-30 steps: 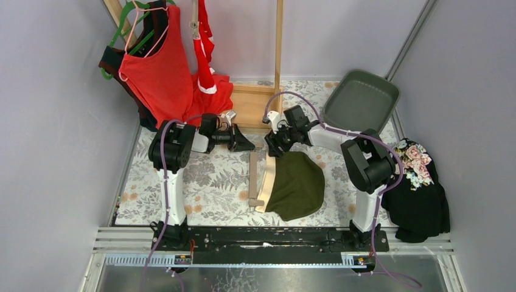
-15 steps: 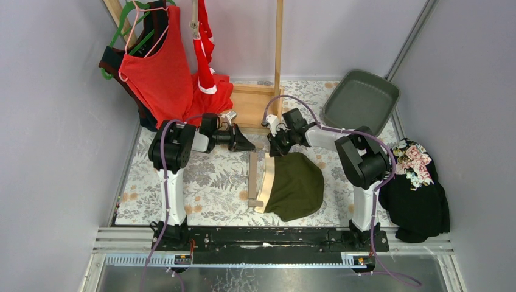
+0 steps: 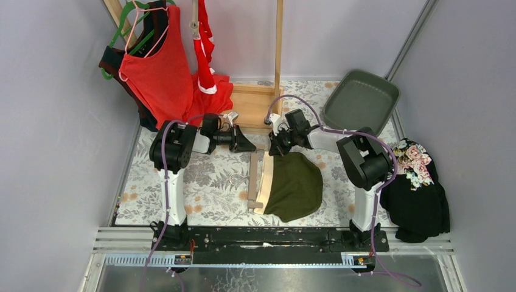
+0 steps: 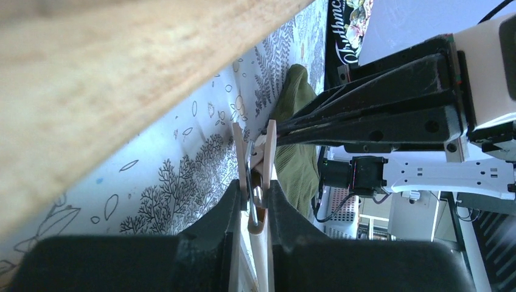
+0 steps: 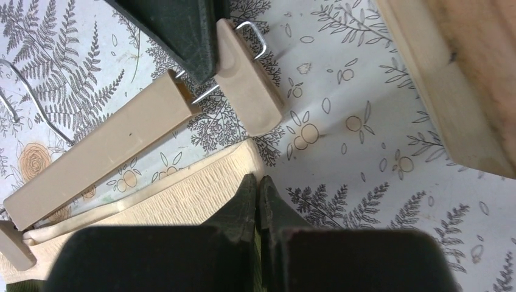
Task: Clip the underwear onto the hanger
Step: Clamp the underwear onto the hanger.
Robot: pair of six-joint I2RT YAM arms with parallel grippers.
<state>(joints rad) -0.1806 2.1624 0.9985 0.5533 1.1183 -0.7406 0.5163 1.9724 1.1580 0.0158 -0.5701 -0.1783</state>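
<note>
Two tight grips: left pincer [image 4: 254,191] on hanger clip [image 4: 255,158], right pincer [image 5: 257,182] on cream waistband [image 5: 182,194] of olive briefs [image 3: 298,185].

Bright, even light; soft shadows; wrist-view foregrounds blurred.

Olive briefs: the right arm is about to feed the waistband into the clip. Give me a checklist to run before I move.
1. Clip hold: left gripper shut on the hanger clip, mouth spread: ok.
2. Right gripper shut at the cream waistband corner: ok.
3. Cloth actually pinched: cannot tell.
4. Waistband inside the clip mouth: not ok, it lies beside the clip, apart.
5. Hanger flat on the table beside the olive briefs: ok.
</note>
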